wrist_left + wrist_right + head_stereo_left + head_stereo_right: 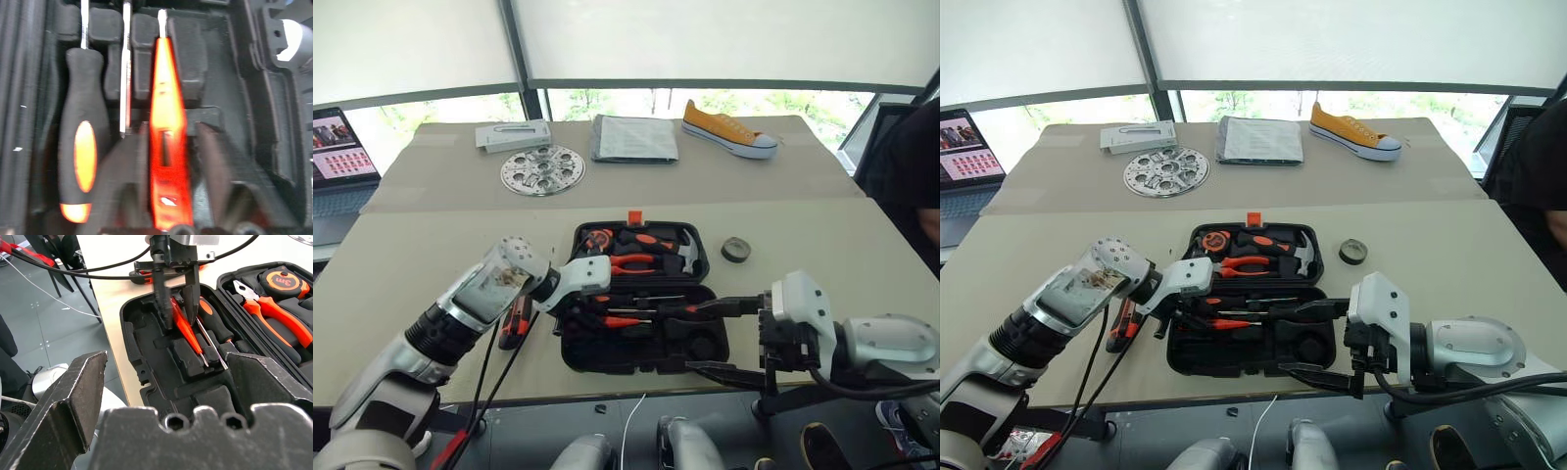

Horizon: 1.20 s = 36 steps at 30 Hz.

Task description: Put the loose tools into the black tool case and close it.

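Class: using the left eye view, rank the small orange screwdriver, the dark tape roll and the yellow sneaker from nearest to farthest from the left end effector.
1. Small orange screwdriver: in the case, right at the left end effector.
2. Dark tape roll: on the table, right of the case.
3. Yellow sneaker: far right table edge.

Black tool case [641, 348] open on table; all-orange screwdriver [166, 142] in recess; tape roll [735, 250] outside, right.

We think this is a room for testing robots, like a lab or an office. We see a big counter [822, 245] covered in brown card, with odd things laid out: a yellow shoe [728, 130], a round metal disc [542, 170] and a flat grey package. Wide windows [705, 101] with white blinds stand behind it.
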Tool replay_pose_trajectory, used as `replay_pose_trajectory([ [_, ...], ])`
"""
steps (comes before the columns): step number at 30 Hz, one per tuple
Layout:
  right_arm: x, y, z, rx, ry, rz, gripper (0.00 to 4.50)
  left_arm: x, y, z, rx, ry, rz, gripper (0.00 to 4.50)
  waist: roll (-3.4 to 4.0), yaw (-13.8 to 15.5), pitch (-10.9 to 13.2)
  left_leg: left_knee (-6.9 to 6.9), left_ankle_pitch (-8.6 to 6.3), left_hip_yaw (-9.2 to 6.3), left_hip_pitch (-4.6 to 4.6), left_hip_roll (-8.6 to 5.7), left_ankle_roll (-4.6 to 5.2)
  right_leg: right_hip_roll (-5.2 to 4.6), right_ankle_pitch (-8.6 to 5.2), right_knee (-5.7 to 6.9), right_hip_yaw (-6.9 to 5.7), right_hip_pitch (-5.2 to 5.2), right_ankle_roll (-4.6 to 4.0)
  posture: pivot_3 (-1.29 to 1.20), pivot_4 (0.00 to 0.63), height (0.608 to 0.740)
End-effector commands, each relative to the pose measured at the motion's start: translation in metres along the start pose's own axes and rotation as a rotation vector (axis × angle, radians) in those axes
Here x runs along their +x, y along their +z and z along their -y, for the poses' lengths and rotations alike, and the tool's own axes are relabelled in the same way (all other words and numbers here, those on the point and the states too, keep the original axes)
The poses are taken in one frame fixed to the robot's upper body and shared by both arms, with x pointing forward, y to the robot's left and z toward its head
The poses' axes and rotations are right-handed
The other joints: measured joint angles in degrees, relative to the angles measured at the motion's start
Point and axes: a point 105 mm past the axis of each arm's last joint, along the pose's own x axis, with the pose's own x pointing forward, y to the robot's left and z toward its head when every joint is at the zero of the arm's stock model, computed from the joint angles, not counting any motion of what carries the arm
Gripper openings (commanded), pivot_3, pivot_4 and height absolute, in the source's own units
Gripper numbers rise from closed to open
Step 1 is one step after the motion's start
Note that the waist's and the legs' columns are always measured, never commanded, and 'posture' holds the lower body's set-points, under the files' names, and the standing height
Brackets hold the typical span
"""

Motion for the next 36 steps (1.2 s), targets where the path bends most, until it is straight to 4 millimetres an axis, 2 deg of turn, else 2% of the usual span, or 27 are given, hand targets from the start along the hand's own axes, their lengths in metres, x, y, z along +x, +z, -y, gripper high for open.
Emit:
replay_pose_trajectory([
  [1, -0.001, 0.009, -0.003, -0.046, -0.005, 0.032, 4.5, -0.019, 0.02, -0.003, 0.028, 0.033, 0.074, 3.55, 0.0, 0.1, 0.0, 0.01, 0.0, 0.0, 0.0, 0.0, 0.0, 0.0, 0.0, 0.0, 0.0, 0.0, 0.0, 0.0, 0.15, 0.74],
  [3, -0.001, 0.009, -0.002, -0.043, -0.007, 0.032, 4.5, -0.031, 0.027, -0.004, 0.018, 0.044, 0.139, 4.27, -0.01, 0.0, 0.0, 0.02, 0.0, 0.0, 0.0, 0.0, 0.0, 0.0, 0.0, 0.0, 0.0, 0.0, 0.0, 0.0, 0.15, 0.74],
  [7, -0.001, 0.008, -0.001, -0.039, -0.01, 0.034, 4.5, -0.047, 0.034, -0.007, 0.001, 0.079, 0.252, 4.27, 0.0, -0.1, 0.0, 0.01, 0.0, -0.01, 0.01, 0.01, 0.0, 0.02, 0.0, 0.01, -0.01, -0.02, 0.0, 0.0, 0.15, 0.74],
  [11, -0.001, 0.008, 0.0, -0.039, -0.011, 0.034, 4.5, -0.045, 0.026, -0.009, -0.028, 0.102, 0.311, 3.2, 0.0, -0.1, 0.0, 0.01, 0.0, -0.01, 0.02, 0.0, -0.01, 0.02, 0.0, 0.01, -0.02, -0.01, 0.0, 0.0, 0.15, 0.74],
  [19, 0.0, 0.009, 0.002, -0.042, -0.014, 0.035, 4.5, -0.019, 0.004, -0.004, -0.026, 0.136, 0.358, 0.28, 0.0, 0.0, 0.0, 0.02, -0.04, 0.0, 0.03, 0.0, -0.08, 0.0, 0.01, 0.0, 0.0, 0.0, -0.01, 0.0, 0.15, 0.74],
  [20, 0.0, 0.009, 0.002, -0.042, -0.014, 0.034, 4.5, -0.015, 0.001, -0.006, -0.024, 0.153, 0.349, 0.04, 0.0, 0.0, 0.0, 0.02, -0.04, 0.0, 0.03, 0.0, -0.09, 0.0, 0.0, 0.0, 0.0, 0.0, -0.01, 0.0, 0.15, 0.74],
  [26, -0.001, 0.009, 0.003, -0.04, -0.012, 0.029, 4.5, -0.002, -0.007, -0.008, -0.038, 0.184, 0.347, 0.04, 0.0, 0.4, 0.0, 0.03, -0.08, 0.0, 0.03, 0.0, -0.14, 0.0, 0.01, 0.0, 0.01, 0.02, 0.0, 0.0, 0.15, 0.74],
  [36, -0.001, 0.008, 0.003, -0.037, -0.01, 0.025, 4.5, 0.011, -0.024, 0.007, 0.013, 0.186, 0.316, 0.04, 0.01, 0.3, 0.0, -0.01, -0.08, 0.0, 0.06, 0.01, -0.12, 0.01, 0.0, -0.01, 0.01, 0.02, 0.0, 0.0, 0.15, 0.74],
])
